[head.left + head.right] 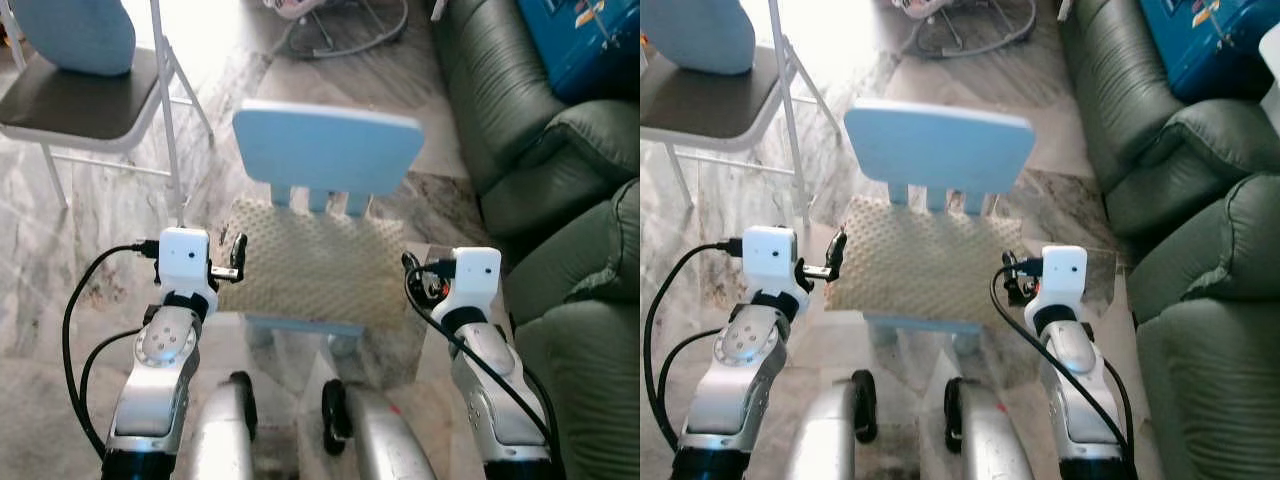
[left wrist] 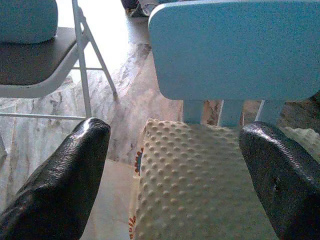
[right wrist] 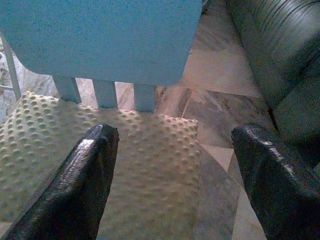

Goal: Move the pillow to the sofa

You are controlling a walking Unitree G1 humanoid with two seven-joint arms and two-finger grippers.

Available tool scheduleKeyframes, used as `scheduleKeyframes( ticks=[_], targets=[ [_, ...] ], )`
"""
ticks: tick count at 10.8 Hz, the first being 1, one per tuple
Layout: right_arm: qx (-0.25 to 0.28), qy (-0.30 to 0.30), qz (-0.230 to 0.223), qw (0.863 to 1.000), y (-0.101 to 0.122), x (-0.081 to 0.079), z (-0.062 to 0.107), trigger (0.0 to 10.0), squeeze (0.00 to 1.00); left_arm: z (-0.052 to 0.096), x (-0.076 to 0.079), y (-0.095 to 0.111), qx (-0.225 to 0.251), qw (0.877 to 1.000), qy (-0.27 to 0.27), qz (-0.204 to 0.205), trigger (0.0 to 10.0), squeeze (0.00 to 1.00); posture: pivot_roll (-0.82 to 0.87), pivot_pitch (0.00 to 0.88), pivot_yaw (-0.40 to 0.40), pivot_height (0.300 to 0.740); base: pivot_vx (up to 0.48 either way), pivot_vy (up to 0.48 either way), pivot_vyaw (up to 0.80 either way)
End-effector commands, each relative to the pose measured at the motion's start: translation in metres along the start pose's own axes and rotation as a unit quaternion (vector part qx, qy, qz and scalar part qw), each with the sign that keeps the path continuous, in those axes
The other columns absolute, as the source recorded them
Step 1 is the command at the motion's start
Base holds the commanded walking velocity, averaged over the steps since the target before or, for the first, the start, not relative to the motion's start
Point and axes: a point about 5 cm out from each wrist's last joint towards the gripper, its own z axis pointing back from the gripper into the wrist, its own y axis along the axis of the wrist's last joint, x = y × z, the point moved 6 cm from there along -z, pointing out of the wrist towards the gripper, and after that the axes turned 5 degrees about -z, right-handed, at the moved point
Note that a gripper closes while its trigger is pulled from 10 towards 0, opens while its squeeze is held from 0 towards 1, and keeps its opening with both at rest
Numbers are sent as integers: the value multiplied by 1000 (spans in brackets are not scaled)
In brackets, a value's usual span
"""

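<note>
While both claws gape, the pillow [image 1: 310,262] shows no readable label.

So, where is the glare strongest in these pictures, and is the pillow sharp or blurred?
Left eye view: the floor near the folding chair is washed out white by glare. Both wrist views: the pillow is sharp, its bumps clear, and the black fingers close to the lens look sharp too.

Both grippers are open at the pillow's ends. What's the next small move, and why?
Probably ease both arms forward and inward until the fingers straddle the pillow's edges, then close. The left gripper and right gripper sit at its opposite ends on the small blue chair, open and not yet gripping.
</note>
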Motion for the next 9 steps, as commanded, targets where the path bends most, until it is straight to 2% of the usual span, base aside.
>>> scheduleKeyframes(
  ticks=[1,9],
  targets=[
    [-3,-8,-5,1000,-3,5,3,10000,0,2,1,-10,-20,1000,-1,-2,10000,0,-37,298,-57,654,0,0,0],
    [-1,-3,-8,1000,-1,2,1,10000,0,0,2,-7,-18,1000,2,-2,10000,0,-34,298,-57,654,0,0,0]
  ],
)
